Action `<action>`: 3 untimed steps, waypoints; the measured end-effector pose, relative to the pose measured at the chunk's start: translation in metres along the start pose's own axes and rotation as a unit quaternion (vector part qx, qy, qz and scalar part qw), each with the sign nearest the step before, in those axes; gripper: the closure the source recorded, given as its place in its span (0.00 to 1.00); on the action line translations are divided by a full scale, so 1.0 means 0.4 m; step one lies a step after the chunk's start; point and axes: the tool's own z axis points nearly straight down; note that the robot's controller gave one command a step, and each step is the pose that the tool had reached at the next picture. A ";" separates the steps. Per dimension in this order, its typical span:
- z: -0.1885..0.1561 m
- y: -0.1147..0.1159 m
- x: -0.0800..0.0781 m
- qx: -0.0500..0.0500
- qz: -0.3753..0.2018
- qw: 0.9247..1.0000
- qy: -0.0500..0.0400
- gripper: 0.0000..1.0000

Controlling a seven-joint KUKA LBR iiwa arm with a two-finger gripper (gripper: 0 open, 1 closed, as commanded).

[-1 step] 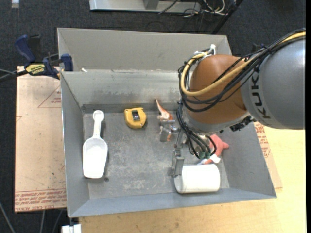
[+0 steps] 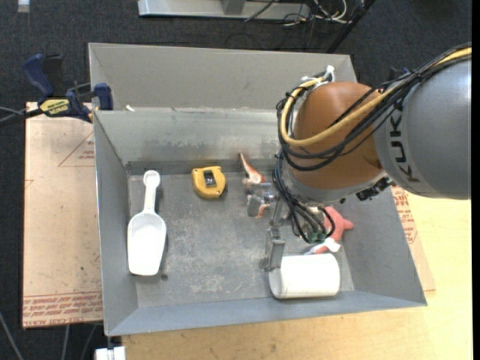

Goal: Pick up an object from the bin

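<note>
A white scoop [image 2: 146,235] lay by the nine o'clock wall of the bin [image 2: 112,223], a yellow tape measure [image 2: 208,182] toward twelve, bare floor between. The hand [image 2: 274,255], open or closed I couldn't tell, hung over a white cup [image 2: 305,276] at five o'clock.

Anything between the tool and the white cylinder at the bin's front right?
Nothing visible. The tool sits right at the upper left edge of the white cylinder; the pink thing lies behind it, the yellow tape measure well off left.
</note>
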 end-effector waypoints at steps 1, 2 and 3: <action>0.097 -0.107 -0.013 0.000 -0.051 0.999 -0.001 0.00; 0.136 -0.263 0.039 0.000 -0.023 1.000 0.000 0.00; 0.191 -0.321 0.044 -0.001 -0.149 0.989 -0.001 0.00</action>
